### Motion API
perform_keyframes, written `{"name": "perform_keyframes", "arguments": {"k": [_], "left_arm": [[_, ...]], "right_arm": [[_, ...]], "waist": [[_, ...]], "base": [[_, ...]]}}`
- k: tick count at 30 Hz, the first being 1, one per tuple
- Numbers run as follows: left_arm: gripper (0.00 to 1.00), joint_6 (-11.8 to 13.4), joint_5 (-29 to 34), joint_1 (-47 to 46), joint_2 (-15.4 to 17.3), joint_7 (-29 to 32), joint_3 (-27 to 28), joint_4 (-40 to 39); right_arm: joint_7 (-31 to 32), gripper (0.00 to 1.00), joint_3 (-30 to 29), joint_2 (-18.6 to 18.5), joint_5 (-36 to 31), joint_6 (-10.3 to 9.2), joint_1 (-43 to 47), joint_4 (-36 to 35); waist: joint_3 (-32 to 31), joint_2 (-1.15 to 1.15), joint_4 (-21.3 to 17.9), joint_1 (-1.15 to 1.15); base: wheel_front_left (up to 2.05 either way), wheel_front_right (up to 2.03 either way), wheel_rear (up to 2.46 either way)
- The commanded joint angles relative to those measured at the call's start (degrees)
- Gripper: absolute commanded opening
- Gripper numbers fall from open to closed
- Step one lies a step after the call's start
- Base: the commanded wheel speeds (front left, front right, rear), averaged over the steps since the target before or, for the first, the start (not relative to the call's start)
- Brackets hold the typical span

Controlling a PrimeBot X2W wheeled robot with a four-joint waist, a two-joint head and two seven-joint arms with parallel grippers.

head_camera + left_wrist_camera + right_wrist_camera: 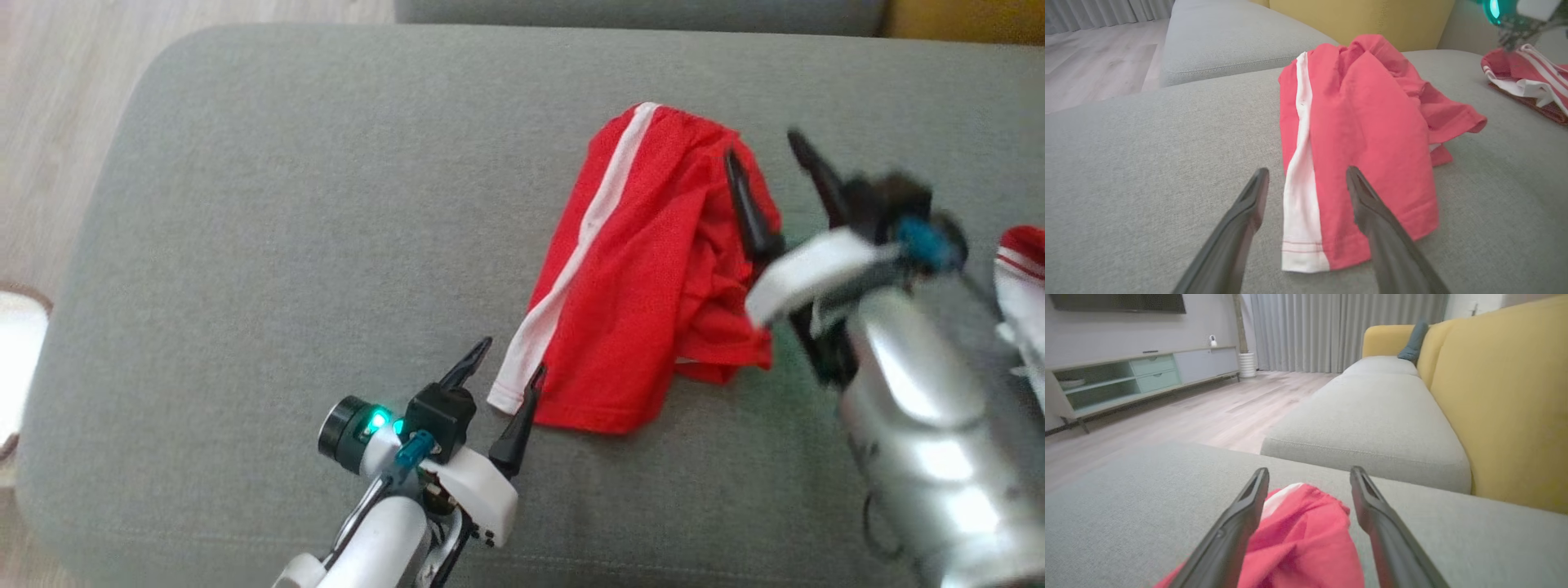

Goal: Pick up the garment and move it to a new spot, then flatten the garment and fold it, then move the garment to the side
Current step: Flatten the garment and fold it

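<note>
Flanking crumpled red garment (645, 278), left gripper (514, 355) and blurred right gripper (759, 145), both splayed, empty; garment's inner folds hidden.

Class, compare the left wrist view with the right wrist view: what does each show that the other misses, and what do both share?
Left wrist, missing from right wrist: a second red-and-white striped garment. Right wrist, missing from left wrist: a pale green low cabinet and a teal pillow. Both: the red mesh garment with white stripe on the grey fabric cushion.
</note>
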Motion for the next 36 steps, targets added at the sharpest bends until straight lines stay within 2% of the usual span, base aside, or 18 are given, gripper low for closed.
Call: {"name": "perform_keyframes", "arguments": {"k": [1,5,17,26,30,31,32,36], "left_arm": [[1.00,0.5,0.1,-1.4,-0.1,-0.3,2.0,-2.2],[1.00,0.9,-1.0,-1.6,-0.2,-0.3,1.1,-3.7],[1.00,3.9,-4.2,-4.5,-0.3,-0.3,0.2,-7.3],[1.00,4.7,-5.6,-5.5,-0.3,-0.3,-1.3,-9.2],[1.00,5.5,-6.6,-5.0,-0.3,-0.3,-1.0,-10.2],[1.00,5.6,-6.7,-4.9,-0.3,-0.3,-1.0,-10.2],[1.00,5.6,-6.7,-4.9,-0.3,-0.3,-0.9,-10.2],[1.00,5.6,-6.3,-5.0,-0.3,-0.3,0.3,-9.6]], "right_arm": [[1.5,1.00,2.8,-0.9,0.0,0.37,-4.7,-0.5],[7.8,1.00,8.0,-4.5,1.6,0.37,-12.5,4.2],[18.6,1.00,21.8,-12.4,8.2,0.37,-26.1,15.0],[24.5,1.00,31.2,-16.4,13.4,0.37,-30.3,20.2],[28.8,1.00,35.1,-17.5,18.6,0.37,-29.8,21.0],[28.6,0.95,35.6,-17.9,19.5,0.37,-30.0,20.7],[28.2,0.00,36.1,-18.2,20.1,0.37,-30.2,20.5],[22.5,0.00,34.8,-18.7,22.5,0.37,-31.3,21.0]], "waist": [[1.2,0.00,1.3,0.00],[2.9,0.00,3.5,0.00],[9.0,0.00,9.9,0.00],[13.2,0.00,14.7,0.00],[14.3,0.00,15.3,0.00],[14.4,0.00,15.1,0.00],[14.4,0.00,14.8,0.00],[13.0,0.00,12.3,0.00]], "base": [[0.00,0.00,0.00],[0.00,0.00,0.00],[0.00,0.00,0.00],[0.00,0.00,0.00],[0.00,0.00,0.00],[0.00,0.00,0.00],[0.00,0.00,0.00],[0.00,0.00,0.00]]}}
